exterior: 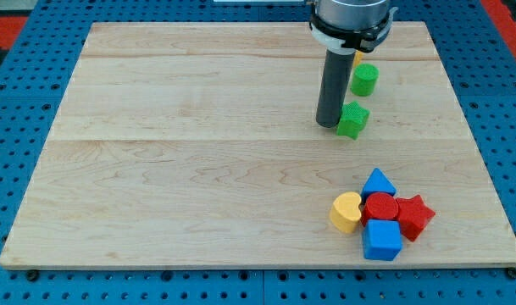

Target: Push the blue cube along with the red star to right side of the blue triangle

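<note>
The blue cube [381, 240] sits near the view's bottom right, touching the red star [414, 216] at its upper right. The blue triangle [378, 183] lies just above them, with a red cylinder [380, 206] between the triangle and the cube. My tip [328, 124] stands far above this cluster, in the upper middle-right of the board, right beside the left side of a green star [352, 120]. It is well apart from the blue cube and red star.
A yellow heart [346, 212] touches the cluster's left side. A green cylinder [364, 80] stands to the upper right of my tip, with a bit of a yellow block [357, 57] behind the rod. The board's right edge [486, 169] is close to the cluster.
</note>
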